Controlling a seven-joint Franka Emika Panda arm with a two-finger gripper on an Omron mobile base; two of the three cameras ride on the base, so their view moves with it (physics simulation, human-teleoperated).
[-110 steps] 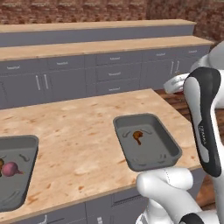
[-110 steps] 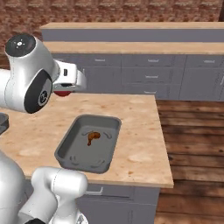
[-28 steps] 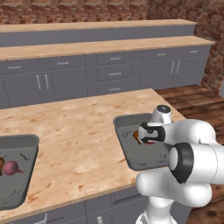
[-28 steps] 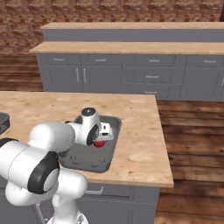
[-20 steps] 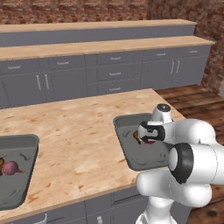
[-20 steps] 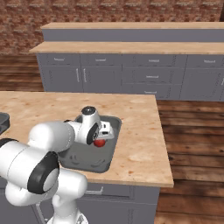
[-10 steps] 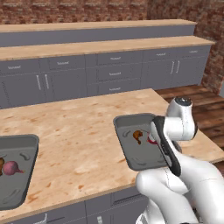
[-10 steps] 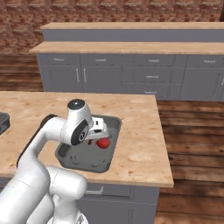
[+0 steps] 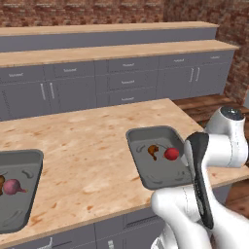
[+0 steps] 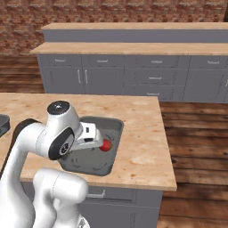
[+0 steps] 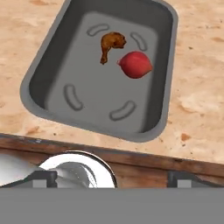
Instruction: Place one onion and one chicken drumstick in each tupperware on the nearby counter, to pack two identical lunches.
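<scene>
On the counter (image 9: 87, 146) the right tupperware (image 9: 146, 180) holds a chicken drumstick (image 9: 152, 151) and a bright red onion (image 9: 170, 154), lying side by side. The hand view looks down on that same tupperware (image 11: 48, 74), with the drumstick (image 11: 111, 43) and the onion (image 11: 135, 64) near its far end. My gripper (image 11: 111, 178) is open and empty, above the tray's near rim and the counter's front edge. The left tupperware (image 9: 24, 214) holds a pinkish onion (image 9: 13, 186) and a drumstick (image 9: 1, 182) cut by the frame edge. In the right base view the red onion (image 10: 106, 145) shows past my hand.
A longer counter with grey drawers (image 9: 116, 80) runs along the brick wall behind. Wooden floor (image 10: 196, 151) lies to the right of the counter's end. My own arm (image 9: 204, 180) stands over the counter's front edge by the right tray.
The red onion, carried in my gripper at first, now lies in the right tray beside the drumstick. My hand has lifted out of the tray and drawn back toward the counter's front edge.
</scene>
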